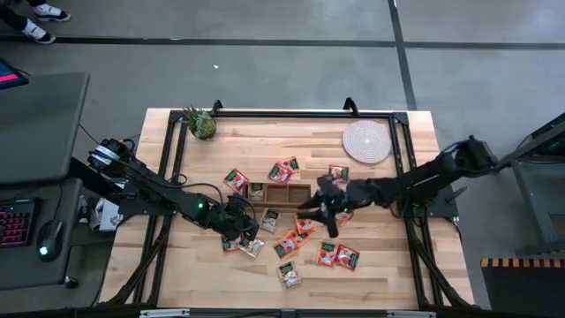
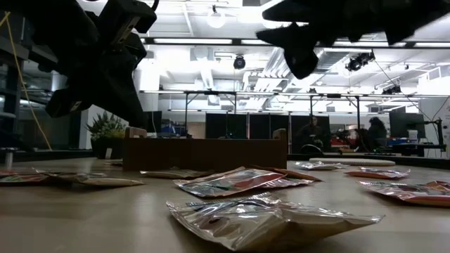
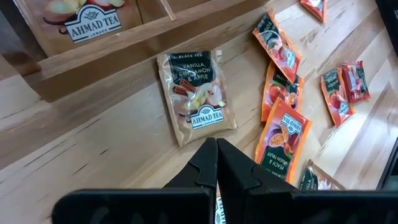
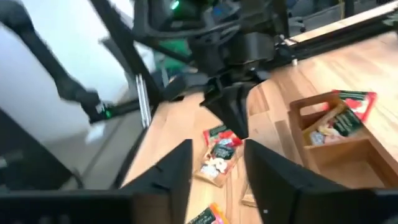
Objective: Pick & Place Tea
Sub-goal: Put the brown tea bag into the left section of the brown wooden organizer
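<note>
Several orange-red tea sachets lie flat and scattered on the table around the long wooden box. One sachet leans inside an end compartment of the box. My left gripper is shut and hovers near the box's near side, pointing at a brown vanilla sachet lying flat by the box wall. My right gripper is open and hovers above the table near the box's right end, with a sachet on the table beyond its fingers.
A round pale woven mat lies at the far right of the table and a small potted plant stands at the far left corner. A black frame runs along the table's edges. The two arms face each other closely over the middle.
</note>
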